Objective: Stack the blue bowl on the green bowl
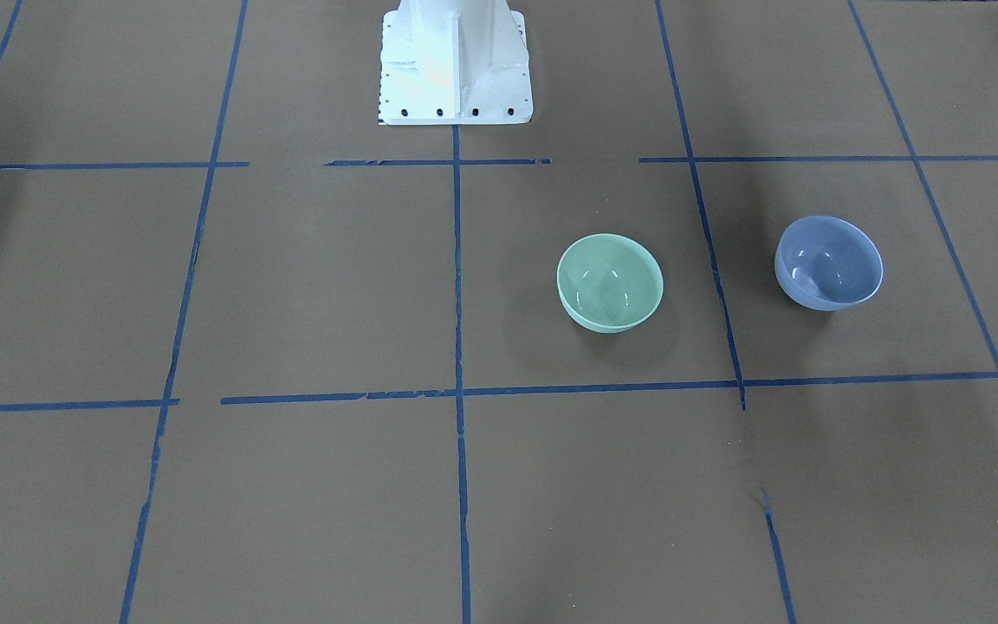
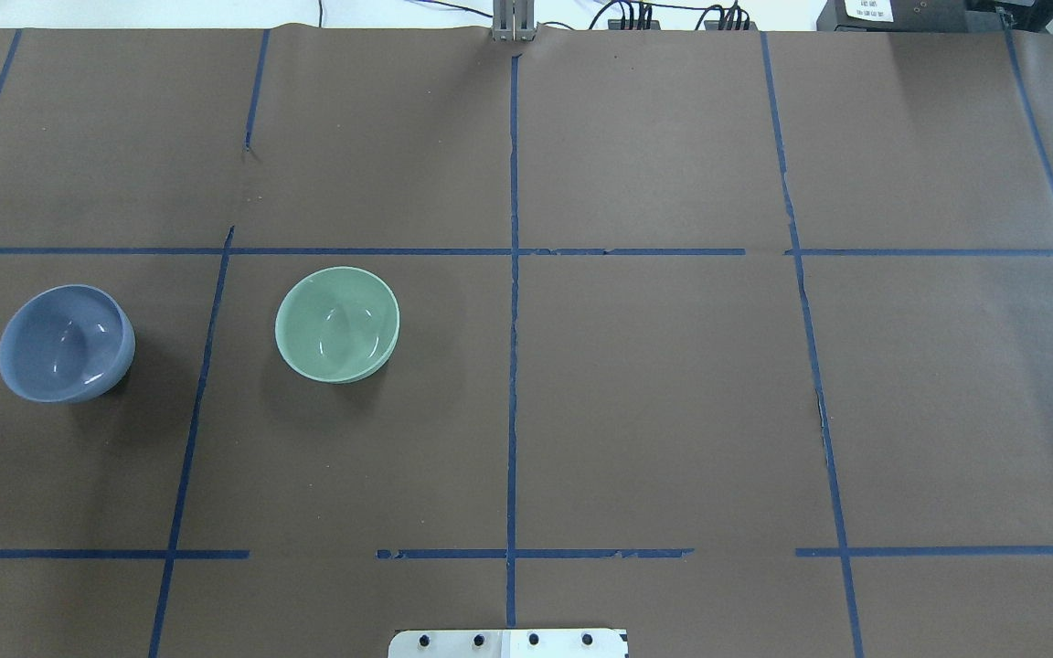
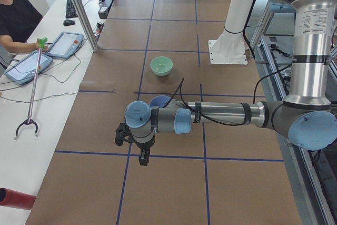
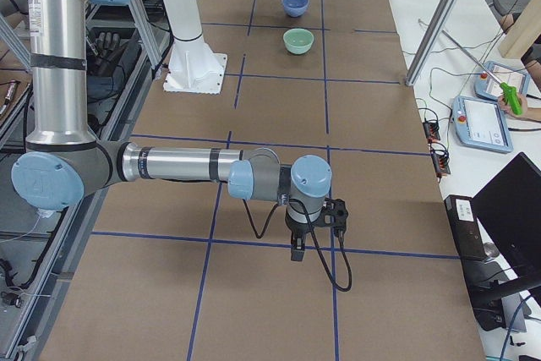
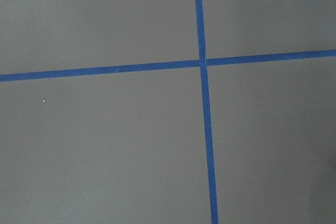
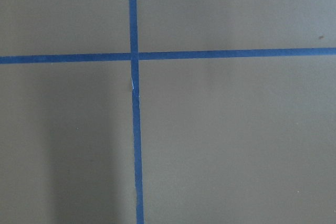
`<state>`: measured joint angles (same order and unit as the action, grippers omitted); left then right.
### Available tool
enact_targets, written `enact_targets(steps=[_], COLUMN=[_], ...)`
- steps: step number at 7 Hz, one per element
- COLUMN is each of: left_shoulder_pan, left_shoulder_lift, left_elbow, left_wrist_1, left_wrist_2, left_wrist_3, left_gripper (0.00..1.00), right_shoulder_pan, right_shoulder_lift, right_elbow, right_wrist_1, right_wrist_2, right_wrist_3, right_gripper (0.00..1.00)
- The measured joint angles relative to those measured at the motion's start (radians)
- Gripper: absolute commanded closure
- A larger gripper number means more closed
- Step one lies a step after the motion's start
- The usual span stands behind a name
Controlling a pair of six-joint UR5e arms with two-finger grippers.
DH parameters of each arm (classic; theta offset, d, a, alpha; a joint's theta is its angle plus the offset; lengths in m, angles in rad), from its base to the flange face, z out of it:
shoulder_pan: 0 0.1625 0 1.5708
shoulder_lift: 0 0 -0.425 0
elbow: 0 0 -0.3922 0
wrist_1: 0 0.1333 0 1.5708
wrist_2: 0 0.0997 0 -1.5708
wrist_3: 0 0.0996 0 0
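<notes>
Near edge: my white base plate [image 1: 454,87] stands at the near side of the counter [image 2: 673,411], on the centre line of the blue tape [image 5: 202,62] that marks the brown surface into squares.
Left tool [image 3: 141,154]: it hangs over my left end of the counter and points down. Its own camera shows only brown surface and a tape crossing. It shows only in a side view, so I cannot tell whether its fingers are apart or together. It touches neither bowl.
Right tool [image 4: 297,247]: it hangs at my right end, points down over another tape crossing, and is well apart from both bowls. It too shows only from the side, so I cannot tell how its fingers stand.
Blue bowl [image 2: 66,343]: it stands upright on the counter in the middle row, far out on my left. From the left end my left arm partly hides it.
Green bowl [image 2: 336,323]: it stands upright in the same row, in the square just left of the centre line. A tape line runs between it and the blue bowl, and the two are apart, not stacked.
Far edge: cables [image 2: 636,16] lie just beyond the counter.
</notes>
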<state>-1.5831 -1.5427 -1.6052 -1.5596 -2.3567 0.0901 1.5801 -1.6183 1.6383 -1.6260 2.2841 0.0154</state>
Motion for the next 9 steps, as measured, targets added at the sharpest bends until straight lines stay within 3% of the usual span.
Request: enact_targets(steps=[5,9], left_shoulder_pan=[0.012,0.241], left_shoulder_lift=[-0.056,-0.084], left_elbow=[-0.036,-0.091], left_wrist_1=[-0.057,-0.269], left_wrist_2=[-0.004,0.002], left_wrist_3=[-0.064,-0.495], left_gripper=[0.00,0.00], right_shoulder_pan=[0.000,0.000], right_shoulder_lift=[0.000,0.000], right_elbow=[0.000,0.000], right_wrist_1=[0.000,0.000], right_wrist_2=[0.000,0.000], right_wrist_3=[0.000,0.000], right_gripper=[0.00,0.00])
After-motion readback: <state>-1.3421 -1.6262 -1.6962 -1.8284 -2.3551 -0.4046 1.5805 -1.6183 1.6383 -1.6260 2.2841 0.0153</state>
